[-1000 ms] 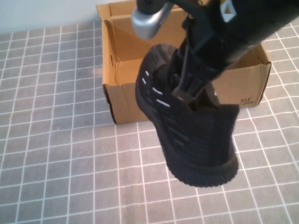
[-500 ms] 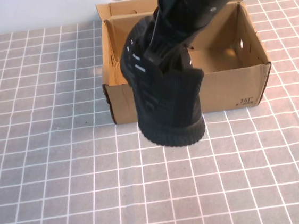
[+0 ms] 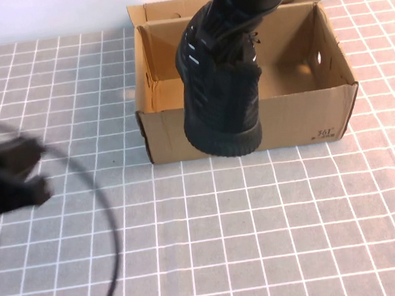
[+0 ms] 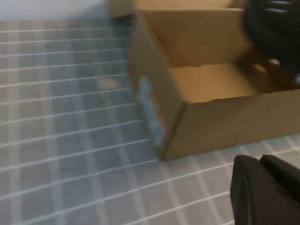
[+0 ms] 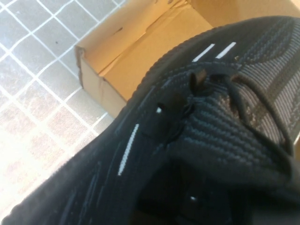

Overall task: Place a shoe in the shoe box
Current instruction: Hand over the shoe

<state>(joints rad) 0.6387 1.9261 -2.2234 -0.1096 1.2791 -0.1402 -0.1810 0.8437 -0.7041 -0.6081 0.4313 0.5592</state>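
The table (image 3: 264, 240), covered in a grey cloth with a white grid, carries the box (image 3: 300, 119), which stands open toward its far edge with flaps raised and a round hole in its right wall. The shoe (image 3: 220, 96) hangs in the air over the box's near wall, roughly on end: one end points down and overlaps the front wall in the high view, while the laces and opening face up toward the arm. It appears to sit over the left half of the box, not yet inside and not resting on anything visible. The right claw (image 3: 249, 4) comes in from the top of the high view and is clamped on the shoe near its opening; the right wrist view shows only knit, laces and white dashes close up, with a box corner beyond. The left claw (image 3: 17, 177) hovers high at the left of the table, well apart from the box, blurred, and its fingers are together. To do this step well, the right arm likely needs to hold the shoe still while the left claw comes over to grasp it; then the shoe should be turned to lie along the box's length, since the box is longer than the shoe, and lowered before letting go, so that it neither catches the rim nor tips the box.
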